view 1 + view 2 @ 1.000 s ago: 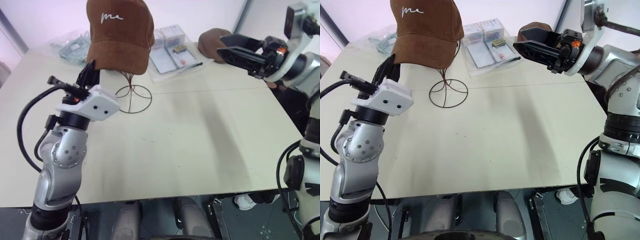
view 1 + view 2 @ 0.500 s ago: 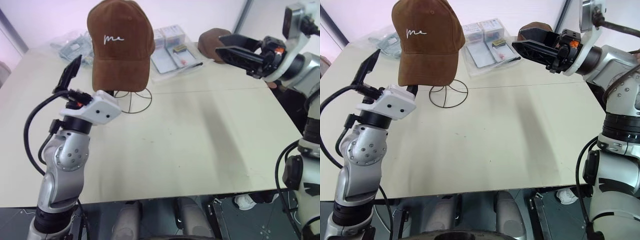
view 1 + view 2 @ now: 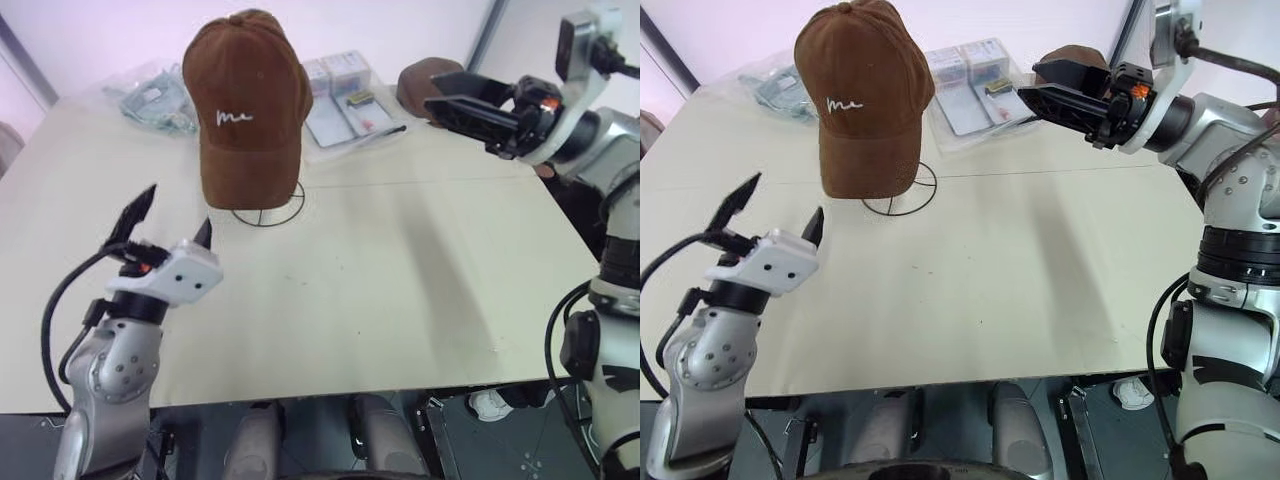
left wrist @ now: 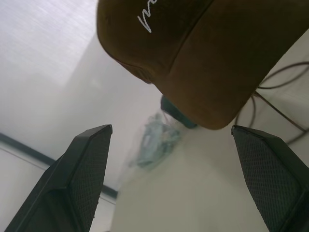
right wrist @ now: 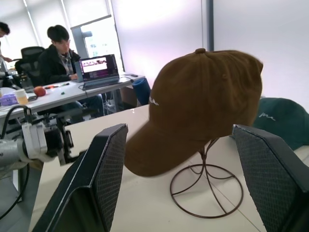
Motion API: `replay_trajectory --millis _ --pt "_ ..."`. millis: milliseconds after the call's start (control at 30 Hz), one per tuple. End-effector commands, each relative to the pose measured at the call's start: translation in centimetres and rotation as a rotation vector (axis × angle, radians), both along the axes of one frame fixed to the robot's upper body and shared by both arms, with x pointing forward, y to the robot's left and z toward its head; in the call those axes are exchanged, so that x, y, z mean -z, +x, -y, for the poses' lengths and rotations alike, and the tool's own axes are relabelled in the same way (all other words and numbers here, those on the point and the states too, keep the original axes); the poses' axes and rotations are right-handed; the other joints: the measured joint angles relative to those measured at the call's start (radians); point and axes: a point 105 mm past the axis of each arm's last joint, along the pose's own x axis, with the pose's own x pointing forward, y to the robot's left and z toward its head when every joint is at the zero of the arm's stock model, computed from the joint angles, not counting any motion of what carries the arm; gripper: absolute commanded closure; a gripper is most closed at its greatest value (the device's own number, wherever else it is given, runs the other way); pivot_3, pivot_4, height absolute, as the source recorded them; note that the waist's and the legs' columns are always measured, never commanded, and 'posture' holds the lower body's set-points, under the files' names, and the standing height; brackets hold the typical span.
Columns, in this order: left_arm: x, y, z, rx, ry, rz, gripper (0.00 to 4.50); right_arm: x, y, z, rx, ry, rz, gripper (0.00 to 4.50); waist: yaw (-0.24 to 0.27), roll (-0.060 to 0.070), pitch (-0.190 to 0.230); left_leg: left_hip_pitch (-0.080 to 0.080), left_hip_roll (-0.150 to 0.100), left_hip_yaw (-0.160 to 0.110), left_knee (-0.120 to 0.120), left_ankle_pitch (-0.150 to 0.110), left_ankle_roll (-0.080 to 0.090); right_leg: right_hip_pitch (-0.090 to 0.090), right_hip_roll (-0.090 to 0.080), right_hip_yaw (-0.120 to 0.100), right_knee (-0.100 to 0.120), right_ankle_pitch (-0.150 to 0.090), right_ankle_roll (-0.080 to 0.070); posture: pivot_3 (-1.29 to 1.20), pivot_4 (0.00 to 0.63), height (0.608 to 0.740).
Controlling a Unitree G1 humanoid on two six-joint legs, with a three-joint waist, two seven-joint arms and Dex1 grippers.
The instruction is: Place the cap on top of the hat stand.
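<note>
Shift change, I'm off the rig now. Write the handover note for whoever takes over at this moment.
Left end effector: open, empty, well above the table's left part, clear of the cap.
Right end effector: open, empty, raised at the far right.
Cap: sits on the hat stand, brim hanging toward the robot; the stand's ring base rests on the table.
Done: cap placed and released.
Left: check that it sits steady, then bring both arms away.
</note>
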Motion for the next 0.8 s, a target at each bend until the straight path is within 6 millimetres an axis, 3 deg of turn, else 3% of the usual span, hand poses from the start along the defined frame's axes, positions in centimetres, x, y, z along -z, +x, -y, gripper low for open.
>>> replay_trajectory --millis 33,133,233,300,367,467,600,700,800 --pt "1.2 -1.9 -1.6 -0.053 -0.042 -0.009 0.37 -0.9 -0.6 0.2 -0.008 0.009 0.049 0.95 -0.002 0.0 0.0 0.0 0.0 0.0 0.0 0.0 0.001 0.0 0.0 0.0 0.0 0.0 0.0 0.0 0.15 0.74" --pt "2.8 -3.2 -4.9 -0.193 -0.201 -0.063 0.37 -0.8 -0.7 0.5 -0.014 0.007 0.032 0.95 0.0 0.0 0.0 0.0 0.0 0.0 0.0 -0.001 0.001 -0.001 0.0 0.0 0.0 0.0 0.0 0.0 0.15 0.74" --pt "2.8 -2.4 -6.5 -0.198 -0.327 -0.106 0.37 0.1 -1.2 0.9 -0.043 -0.025 -0.021 0.95 0.013 0.0 0.0 0.0 0.0 -0.001 0.001 -0.001 0.002 0.0 0.0 -0.001 0.0 -0.002 0.003 0.0 0.15 0.74" --pt "3.3 -1.1 -8.4 -0.198 -0.499 -0.199 0.37 2.1 -1.7 1.4 -0.062 -0.105 -0.078 0.95 0.015 0.0 0.0 0.0 0.0 -0.001 0.002 -0.001 0.002 0.001 0.0 -0.001 -0.001 -0.002 0.003 0.0 0.15 0.74" --pt "3.1 0.0 -8.9 -0.117 -0.595 -0.306 0.37 4.3 -2.0 1.9 -0.067 -0.191 -0.13 0.95 0.008 -0.001 -0.001 -0.001 0.0 -0.001 0.003 -0.001 0.001 0.002 0.0 -0.001 -0.002 -0.002 0.003 0.0 0.15 0.74" --pt "2.7 0.8 -8.5 0.005 -0.59 -0.483 0.37 6.6 -1.9 2.8 -0.043 -0.28 -0.174 0.95 -0.01 -0.001 -0.001 -0.001 0.0 0.001 0.003 -0.001 0.001 0.002 -0.001 0.0 -0.003 -0.002 0.002 0.0 0.15 0.74" --pt "0.3 1.4 -8.8 0.14 -0.61 -0.614 0.37 8.8 -1.5 4.0 0.013 -0.358 -0.2 0.95 -0.023 -0.001 0.0 -0.001 0.001 0.0 0.0 -0.001 0.002 -0.001 0.001 0.0 -0.001 -0.001 0.002 0.0 0.15 0.74" --pt "-2.0 2.0 -9.5 0.2 -0.588 -0.637 0.37 9.2 -1.5 4.3 0.032 -0.352 -0.206 0.95 -0.027 -0.001 0.0 -0.001 0.001 0.0 0.0 -0.001 0.002 -0.002 0.002 0.0 0.001 -0.003 0.004 0.0 0.15 0.74" --pt "-2.8 2.1 -10.4 0.211 -0.556 -0.683 0.37 9.4 -1.5 4.4 0.045 -0.354 -0.206 0.95 -0.036 -0.001 0.0 -0.001 0.001 0.001 0.0 -0.001 0.002 -0.002 0.001 0.0 0.001 -0.003 0.004 0.0 0.15 0.74"
